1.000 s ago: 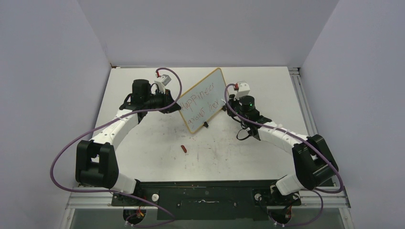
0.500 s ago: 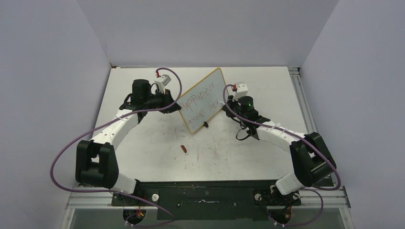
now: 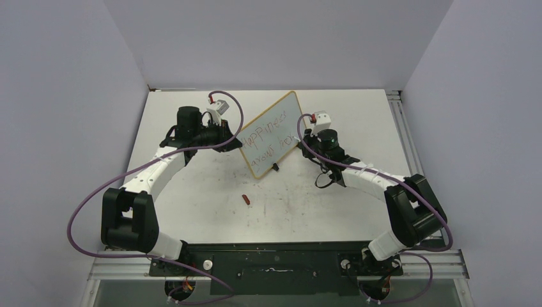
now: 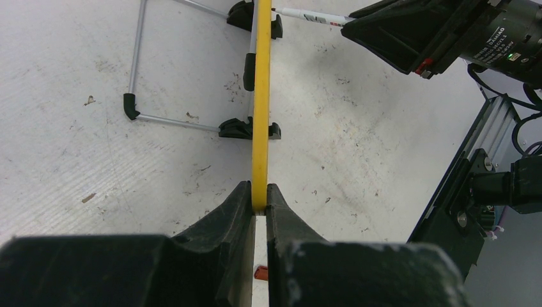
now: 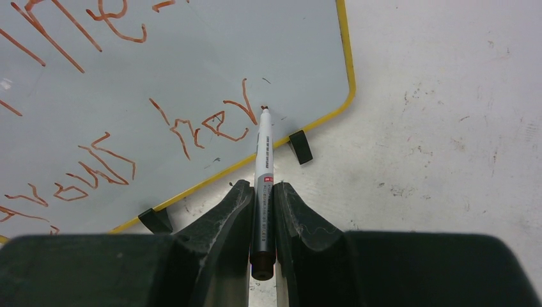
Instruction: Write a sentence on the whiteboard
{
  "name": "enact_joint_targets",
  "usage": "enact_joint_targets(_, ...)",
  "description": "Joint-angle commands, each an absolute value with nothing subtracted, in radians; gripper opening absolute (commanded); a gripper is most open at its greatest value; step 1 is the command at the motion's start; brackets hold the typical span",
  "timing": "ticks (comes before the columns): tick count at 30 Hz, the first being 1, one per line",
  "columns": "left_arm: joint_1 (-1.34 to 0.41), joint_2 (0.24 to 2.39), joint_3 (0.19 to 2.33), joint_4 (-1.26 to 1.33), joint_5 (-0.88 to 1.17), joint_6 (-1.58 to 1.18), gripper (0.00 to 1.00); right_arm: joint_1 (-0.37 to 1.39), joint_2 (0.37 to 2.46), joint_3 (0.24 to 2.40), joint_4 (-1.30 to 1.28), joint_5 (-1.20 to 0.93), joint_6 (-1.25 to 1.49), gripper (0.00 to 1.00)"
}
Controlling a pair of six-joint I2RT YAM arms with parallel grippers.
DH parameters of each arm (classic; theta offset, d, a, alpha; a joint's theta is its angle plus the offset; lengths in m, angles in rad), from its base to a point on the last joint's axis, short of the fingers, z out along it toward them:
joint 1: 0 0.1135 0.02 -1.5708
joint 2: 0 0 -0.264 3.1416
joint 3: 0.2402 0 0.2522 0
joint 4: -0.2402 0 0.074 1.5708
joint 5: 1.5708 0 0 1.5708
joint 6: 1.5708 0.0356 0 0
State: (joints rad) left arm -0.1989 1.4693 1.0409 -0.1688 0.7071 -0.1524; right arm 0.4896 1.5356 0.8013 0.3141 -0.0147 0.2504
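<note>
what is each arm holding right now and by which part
Left fingers clamp the whiteboard by its yellow frame edge; right fingers pinch the marker by the rear of its barrel.

The top view looks steeply down from high behind the arm bases at 6 o'clock, holding the whole surface [image 3: 287, 192] and the board [image 3: 271, 131] near centre. The left wrist view sits close behind the left tool [image 4: 258, 195], sighting edge-on along the board's frame toward 2 o'clock. The right wrist view looks close over the right tool [image 5: 261, 188] and marker [image 5: 263, 160] at the board's face; all three share the board.
</note>
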Motion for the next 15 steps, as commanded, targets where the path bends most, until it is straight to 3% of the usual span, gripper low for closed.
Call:
enact_joint_targets(1,-0.197,1.461,1.084,-0.166,0.727,-0.161,0.00,0.484,1.554,0.834,0.408,-0.007,0.258,0.05)
enact_joint_targets(15,-0.197,1.464,1.086,-0.167,0.728,-0.161,0.00,0.484,1.554,0.861,0.420,-0.003,0.246,0.05)
